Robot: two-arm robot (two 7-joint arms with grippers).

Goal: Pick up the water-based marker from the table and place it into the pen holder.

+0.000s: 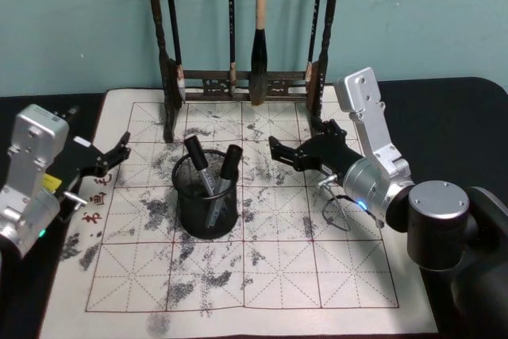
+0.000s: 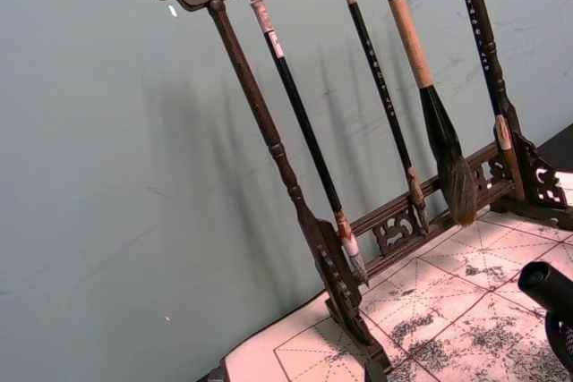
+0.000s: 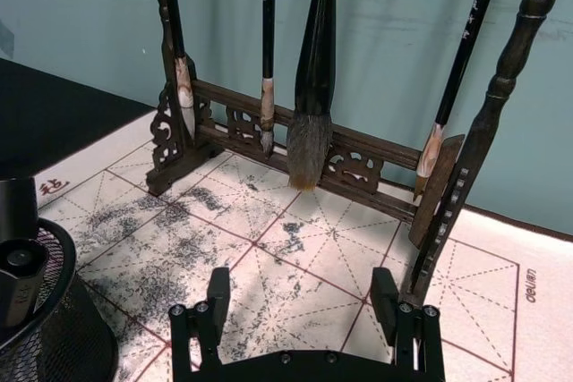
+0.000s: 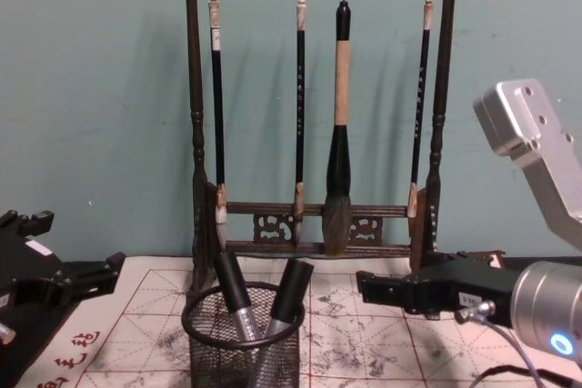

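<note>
Pen holder [image 1: 207,204], black wire-mesh cup, stands on the ink-stained grid practice mat [image 1: 278,275], roughly mid-mat, a bit left of centre. Two markers are in it, both leaning with black caps above the rim: left marker [image 1: 198,163] tilts up-left, right marker [image 1: 228,166] tilts up-right. Chest view shows the same pair, grey barrels down inside the mesh, caps poking out. Can't tell which one is the water-based marker.

Right gripper [image 1: 279,151] hovers just right of the pen holder, above the mat, pointing left toward the cup, near but apart from it. Its fingers [image 3: 218,291] are spread open with nothing between them; right wrist view shows bare mat in the gap. Thin grey cable loops [image 1: 333,204] hang below the right wrist.

Left gripper [image 1: 119,151] sits at the left edge of the mat, well left of the pen holder, pointing right. Fingers look parted, nothing held.

Dark wooden brush rack [image 1: 238,77] stands at the far edge of the mat, behind the pen holder. Four calligraphy brushes hang from it; the third from the left, the big brush [image 4: 339,134], has a tan handle and thick dark bristles. Teal wall behind. Table [image 1: 452,117] under the mat is black.
</note>
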